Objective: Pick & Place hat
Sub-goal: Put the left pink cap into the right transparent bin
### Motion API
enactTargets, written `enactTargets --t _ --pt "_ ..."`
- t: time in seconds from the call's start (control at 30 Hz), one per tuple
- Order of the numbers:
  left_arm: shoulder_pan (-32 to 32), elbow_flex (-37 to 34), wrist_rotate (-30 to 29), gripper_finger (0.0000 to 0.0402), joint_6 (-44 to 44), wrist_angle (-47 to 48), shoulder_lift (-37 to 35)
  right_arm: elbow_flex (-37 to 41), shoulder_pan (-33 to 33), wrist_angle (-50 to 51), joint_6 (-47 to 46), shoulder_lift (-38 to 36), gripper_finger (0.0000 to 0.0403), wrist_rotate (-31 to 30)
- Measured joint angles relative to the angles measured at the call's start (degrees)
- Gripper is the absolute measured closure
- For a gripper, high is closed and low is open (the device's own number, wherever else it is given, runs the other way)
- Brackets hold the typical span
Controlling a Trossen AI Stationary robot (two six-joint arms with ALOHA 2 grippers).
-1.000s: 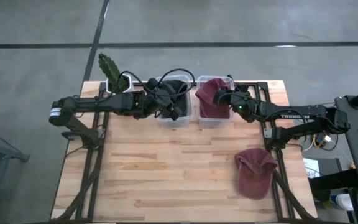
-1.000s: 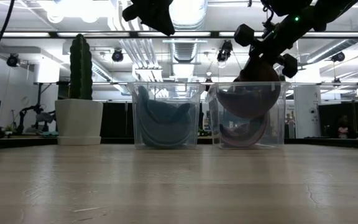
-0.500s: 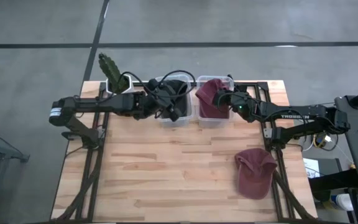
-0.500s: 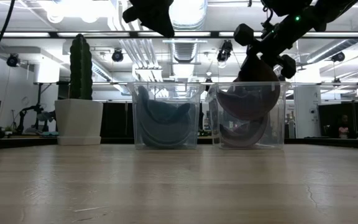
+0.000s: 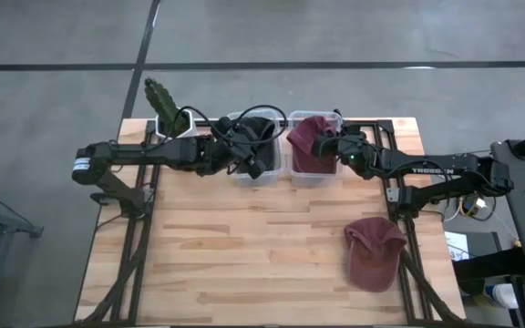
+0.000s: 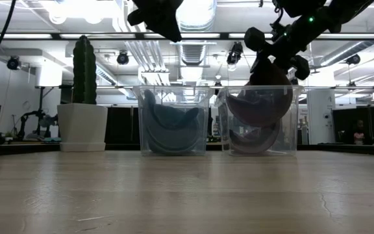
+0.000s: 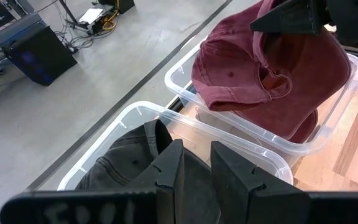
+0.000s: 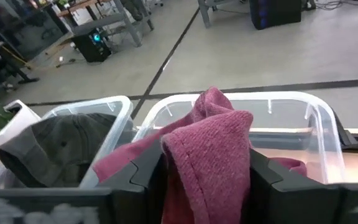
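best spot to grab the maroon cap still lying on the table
Probably the soft crown of the maroon cap, coming straight down from above: it lies flat and alone on the table, and the bunched fabric gives the jaws a fold to pinch.
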State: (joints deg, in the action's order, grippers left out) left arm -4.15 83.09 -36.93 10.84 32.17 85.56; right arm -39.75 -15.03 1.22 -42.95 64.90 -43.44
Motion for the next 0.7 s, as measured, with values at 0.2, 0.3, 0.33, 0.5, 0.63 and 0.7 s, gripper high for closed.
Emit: enactTargets --t 0.2,0.3,0.33,0.5,0.63,0.7 --pt "0.0 0.0 0.0 0.0328 0.0 -0.1 0.0 0.0 0.0 4.0 0.9 0.0 0.0263 0.3" --pt "0.0 0.0 0.0 0.0328 0.0 -0.1 0.0 0.0 0.0 5.5 1.0 0.0 0.0251 0.7" --pt "0.0 0.0 0.0 0.0328 0.0 -0.1 0.0 0.0 0.0 6.0 1.0 -0.1 0.0247 0.9" --pt "0.0 0.0 0.0 0.0328 0.1 -0.1 0.0 0.0 0.0 7.7 4.3 -1.2 0.0221 2.8" --pt "0.0 0.0 0.0 0.0328 0.1 -0.1 0.0 0.0 -0.3 11.9 4.6 -2.4 0.0199 5.6" --pt "0.0 0.0 0.0 0.0328 0.1 -0.1 0.0 0.0 -0.4 14.5 4.7 -3.1 0.019 7.6"
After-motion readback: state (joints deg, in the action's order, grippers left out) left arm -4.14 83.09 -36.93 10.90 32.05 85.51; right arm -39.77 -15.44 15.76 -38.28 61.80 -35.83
